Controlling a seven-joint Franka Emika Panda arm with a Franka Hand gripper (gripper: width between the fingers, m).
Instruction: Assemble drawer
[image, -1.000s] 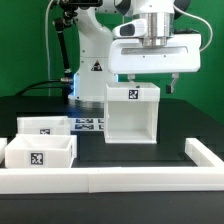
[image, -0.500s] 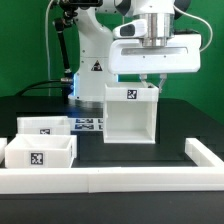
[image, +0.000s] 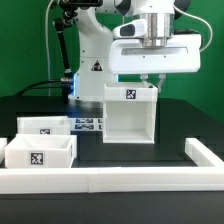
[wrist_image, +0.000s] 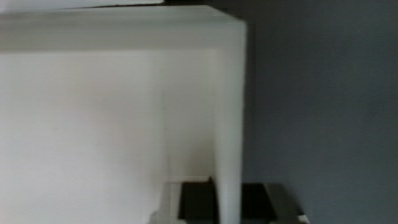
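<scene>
The drawer's large white shell (image: 128, 118) stands upright in the middle of the black table, open side toward the camera, with a tag on its top edge. My gripper (image: 150, 80) is right above it, its fingers drawn together on the top of the shell's wall on the exterior view's right. In the wrist view a thin white wall (wrist_image: 226, 110) runs between my two dark fingers (wrist_image: 196, 200), and the gripper (wrist_image: 228, 200) is shut on it. Two small open-top trays (image: 45, 126) (image: 40, 152), each tagged, sit on the exterior view's left.
The marker board (image: 88, 124) lies flat between the trays and the shell. A low white border rail (image: 120, 180) runs along the table's front and up the exterior view's right side. The robot base (image: 90, 50) stands behind.
My fingers were spread wide above the shell one second ago. They have closed onto the shell's wall, and the shell has shifted slightly to the exterior view's left in the last half second.
</scene>
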